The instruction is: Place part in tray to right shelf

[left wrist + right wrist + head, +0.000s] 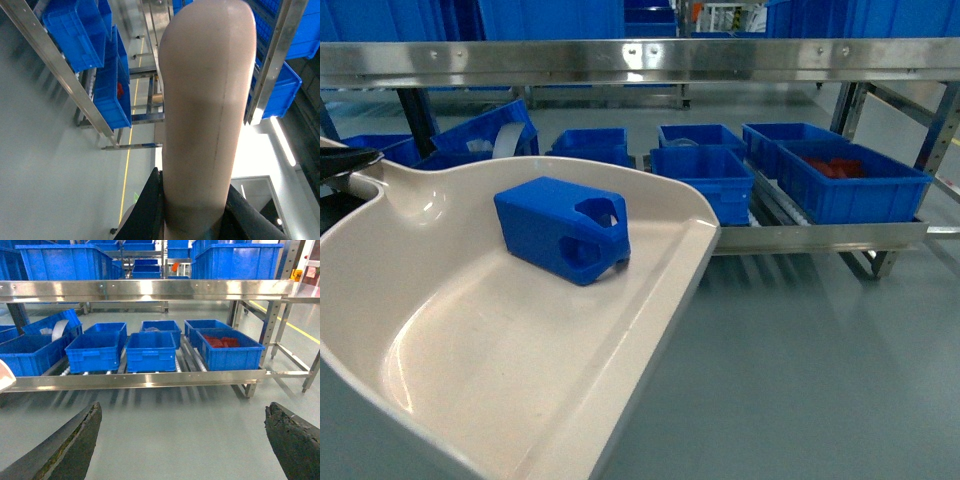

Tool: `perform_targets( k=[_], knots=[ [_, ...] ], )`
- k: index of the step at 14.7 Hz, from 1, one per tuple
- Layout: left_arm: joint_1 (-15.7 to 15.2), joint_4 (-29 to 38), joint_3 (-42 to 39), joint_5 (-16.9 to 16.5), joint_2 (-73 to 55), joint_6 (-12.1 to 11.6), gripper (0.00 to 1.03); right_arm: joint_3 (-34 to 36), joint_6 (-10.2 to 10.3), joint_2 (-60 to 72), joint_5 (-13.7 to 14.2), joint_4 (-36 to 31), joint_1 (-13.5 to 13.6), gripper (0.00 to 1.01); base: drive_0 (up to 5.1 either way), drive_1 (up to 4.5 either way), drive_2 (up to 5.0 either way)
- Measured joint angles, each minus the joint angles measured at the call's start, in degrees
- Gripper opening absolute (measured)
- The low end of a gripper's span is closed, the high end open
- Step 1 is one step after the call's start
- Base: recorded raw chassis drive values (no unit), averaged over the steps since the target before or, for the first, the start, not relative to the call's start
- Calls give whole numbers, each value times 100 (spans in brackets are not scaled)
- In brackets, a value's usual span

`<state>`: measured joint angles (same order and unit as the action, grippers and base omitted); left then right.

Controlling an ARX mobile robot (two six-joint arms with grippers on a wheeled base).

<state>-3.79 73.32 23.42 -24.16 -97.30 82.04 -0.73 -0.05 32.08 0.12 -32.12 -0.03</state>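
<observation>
Head cam: the tray [500, 350] fills the lower left of the pic, held up off the floor, stub handle at the far left w/ a dark bit of the left pincer [345, 165] on it. The part [563, 229] sits inside the tray, near its back rim, round holes facing right-ish. Behind it is the right shelf [820, 236], steel front rail, w/ blue crates [702, 180] lined up on the rollers; 1 crate [850, 180] at the right end has red stuff in it. A 2nd steel rail [640, 58] runs across the top.

Left wrist cam: looking along the tray's underside [205, 115], cream and glossy. Black fingers [145, 210] sit tight on both sides of the handle, so the left pincer is clamped on the tray. Shelf rails and blue crates show sideways in the bg.

Right wrist cam: the right pincer [182, 440] has its 2 dark fingers [75, 440] wide apart w/ nothing between, hanging over grey floor [180, 415] in front of the shelf. Same crates on the shelf, red-filled one [227, 347] at its right end. A tiny sliver of tray pokes in at the left edge.
</observation>
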Motion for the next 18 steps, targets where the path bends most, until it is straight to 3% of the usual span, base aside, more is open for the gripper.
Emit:
perform_targets(
  k=[18],
  knots=[
    [-33, 9, -2, 31, 0, 0, 18, 0, 0, 7, -13, -2, 2, 98, 0, 0, 0]
  ],
)
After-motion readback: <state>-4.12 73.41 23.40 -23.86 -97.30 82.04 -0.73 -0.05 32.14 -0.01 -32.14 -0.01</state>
